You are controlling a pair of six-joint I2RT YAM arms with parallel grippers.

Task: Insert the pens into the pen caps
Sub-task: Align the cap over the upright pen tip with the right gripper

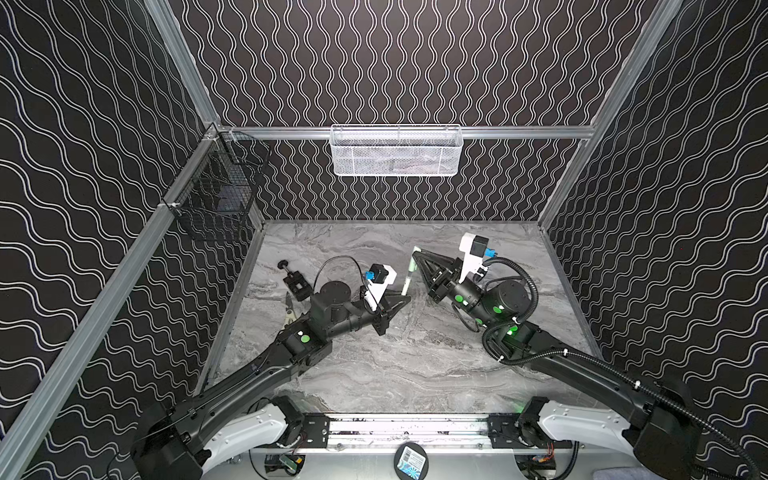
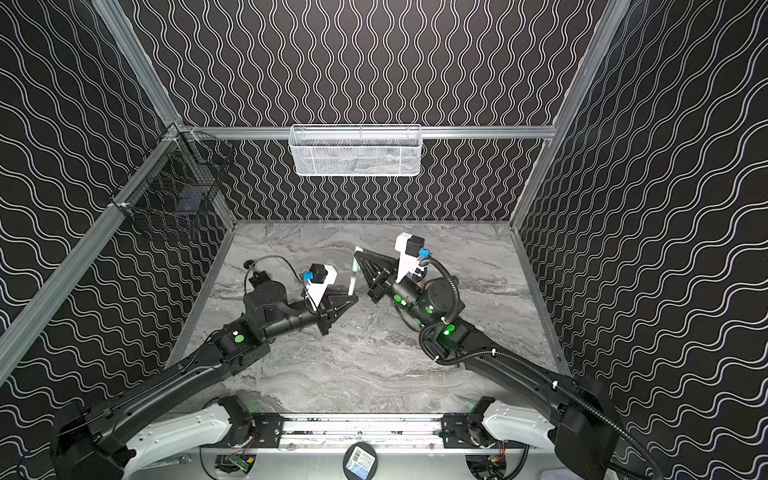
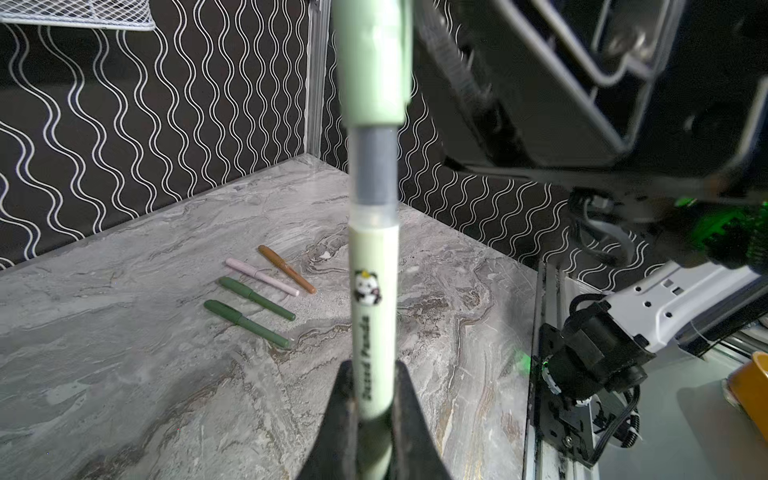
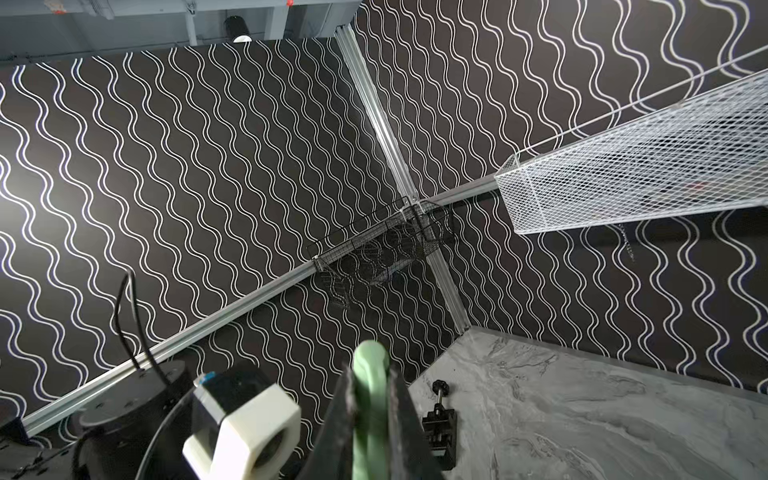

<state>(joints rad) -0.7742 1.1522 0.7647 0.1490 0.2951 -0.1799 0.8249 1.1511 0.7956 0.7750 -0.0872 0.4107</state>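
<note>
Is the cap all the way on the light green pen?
Not fully. The cap sits over the end of the pen, but a grey stretch shows between its rim and the green barrel.

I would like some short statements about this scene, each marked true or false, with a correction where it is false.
1. The left pincer is shut on the pale green pen. True.
2. The pale green cap is pushed fully home. False: a grey section shows between cap and barrel.
3. The right pincer is open and empty. False: it is shut on the pale green cap.
4. The pink pen lies beside the brown pen on the marble table. True.
5. The white mesh basket stands on the table. False: it hangs on the back wall rail.
</note>
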